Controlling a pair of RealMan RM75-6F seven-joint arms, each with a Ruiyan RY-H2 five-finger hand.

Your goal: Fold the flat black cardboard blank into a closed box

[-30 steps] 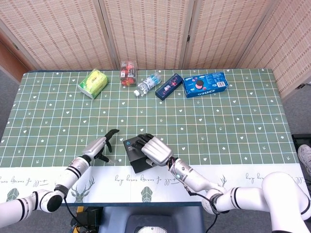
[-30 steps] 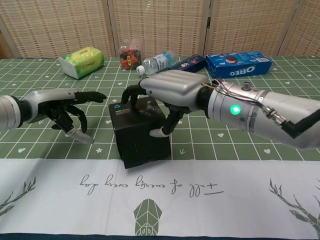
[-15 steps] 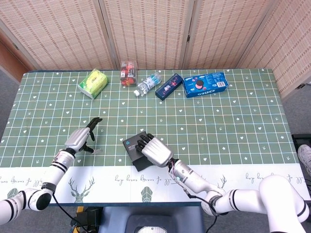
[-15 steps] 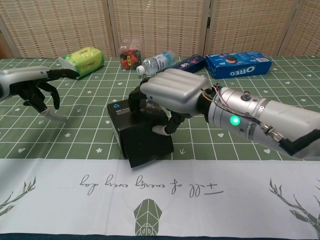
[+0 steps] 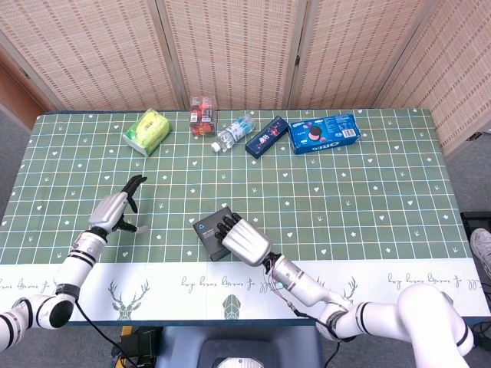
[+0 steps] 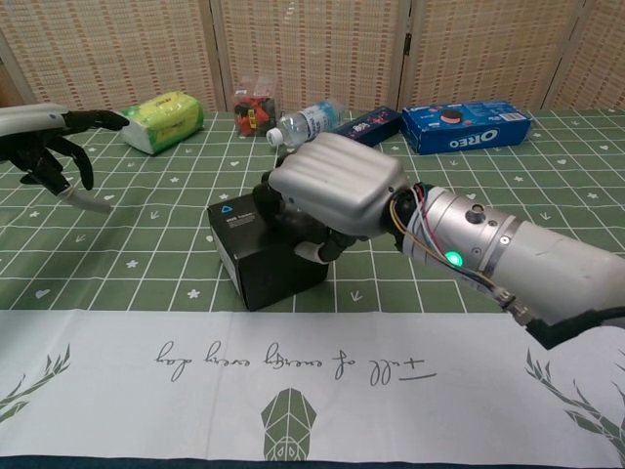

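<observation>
Under my right hand (image 6: 337, 186) sits the black box (image 6: 264, 256), already folded up w/ its top shut, near the front of the surface (image 5: 368, 207), just behind the white printed runner (image 6: 322, 371). Most of the box top is hidden by my palm in both views; only the left part w/ a small blue mark at its far-left corner shows, plus the front faces in chest view. My fingertips (image 6: 266, 188) curl over the far edge of the box, thumb tucked down at its right side, so the hand is closed around it from above and pressing on it. Can't tell how firmly it holds. Right forearm runs off toward the lower right, green light glowing on the wrist.

My left hand (image 5: 115, 208) is well apart from the box, off to its left and a bit farther back, raised off the surface, palm down. Fingers bent and spread, holding nothing. Chest view cuts it off at the left frame edge, so only fingers and part of the back show there.

Far beyond both hands, along the back edge: green pack (image 5: 147, 130), small red item (image 5: 202, 115) (too small to ID), water bottle (image 5: 232, 133) on its side, dark blue packet (image 5: 267, 136), Oreo box (image 5: 325, 133).
</observation>
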